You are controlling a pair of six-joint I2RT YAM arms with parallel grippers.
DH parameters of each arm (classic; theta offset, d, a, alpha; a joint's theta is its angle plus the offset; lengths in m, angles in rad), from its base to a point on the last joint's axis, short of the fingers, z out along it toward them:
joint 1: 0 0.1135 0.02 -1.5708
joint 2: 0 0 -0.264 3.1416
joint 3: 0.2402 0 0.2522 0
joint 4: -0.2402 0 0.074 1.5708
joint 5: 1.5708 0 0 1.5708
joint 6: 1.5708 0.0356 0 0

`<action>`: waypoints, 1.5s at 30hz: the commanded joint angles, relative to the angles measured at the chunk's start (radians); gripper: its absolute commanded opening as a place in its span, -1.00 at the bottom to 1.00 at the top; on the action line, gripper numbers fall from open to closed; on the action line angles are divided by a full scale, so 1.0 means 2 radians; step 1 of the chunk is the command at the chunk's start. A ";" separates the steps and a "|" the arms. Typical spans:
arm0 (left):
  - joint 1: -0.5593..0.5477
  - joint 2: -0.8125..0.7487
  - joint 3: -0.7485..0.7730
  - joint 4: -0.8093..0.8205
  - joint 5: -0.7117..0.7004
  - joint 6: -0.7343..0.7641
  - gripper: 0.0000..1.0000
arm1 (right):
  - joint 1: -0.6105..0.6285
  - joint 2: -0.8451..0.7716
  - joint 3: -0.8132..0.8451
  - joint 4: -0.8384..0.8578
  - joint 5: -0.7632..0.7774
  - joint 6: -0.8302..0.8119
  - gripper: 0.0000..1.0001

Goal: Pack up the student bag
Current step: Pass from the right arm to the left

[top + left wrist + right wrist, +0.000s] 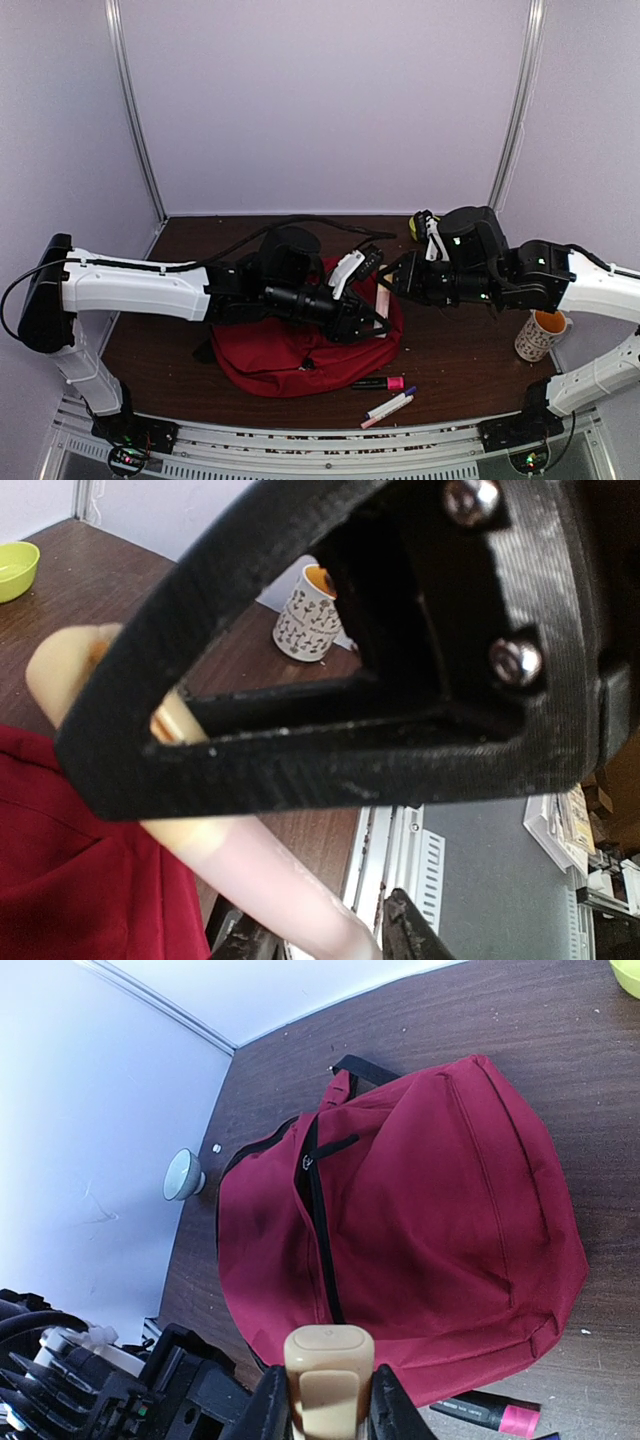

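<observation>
The student bag (290, 355) lies flat in mid-table, dark red, its black zipper (322, 1260) partly open. A cream-and-pink marker (383, 298) hangs above the bag's right edge between both grippers. My right gripper (392, 278) is shut on its cream cap (328, 1370). My left gripper (378, 320) reaches over the bag to the marker's lower end. In the left wrist view the pink barrel (250, 860) runs down between my fingers (330, 945); the frame's edge cuts off where they meet it. The right gripper's black finger (400, 760) fills that view.
A patterned mug (543, 335) stands at the right. A black marker with a pink cap (380, 383) and two thin pens (390, 407) lie in front of the bag. A yellow-green bowl (420, 225) sits behind my right arm; a small pale cup (183, 1174) stands by the wall.
</observation>
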 commanded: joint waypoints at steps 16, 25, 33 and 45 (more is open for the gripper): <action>-0.012 0.006 0.027 -0.024 -0.091 -0.015 -0.94 | 0.003 -0.012 0.018 -0.019 0.049 0.027 -1.00; -0.012 -0.007 0.028 -0.041 -0.110 -0.023 -1.00 | 0.002 -0.017 -0.007 -0.026 0.048 0.035 -1.00; -0.012 -0.018 0.026 -0.072 -0.146 -0.022 -1.00 | 0.000 -0.031 -0.007 -0.014 0.052 -0.016 0.02; -0.012 -0.066 -0.007 -0.135 -0.208 -0.026 -1.00 | -0.024 -0.018 0.023 -0.051 0.060 -0.093 0.46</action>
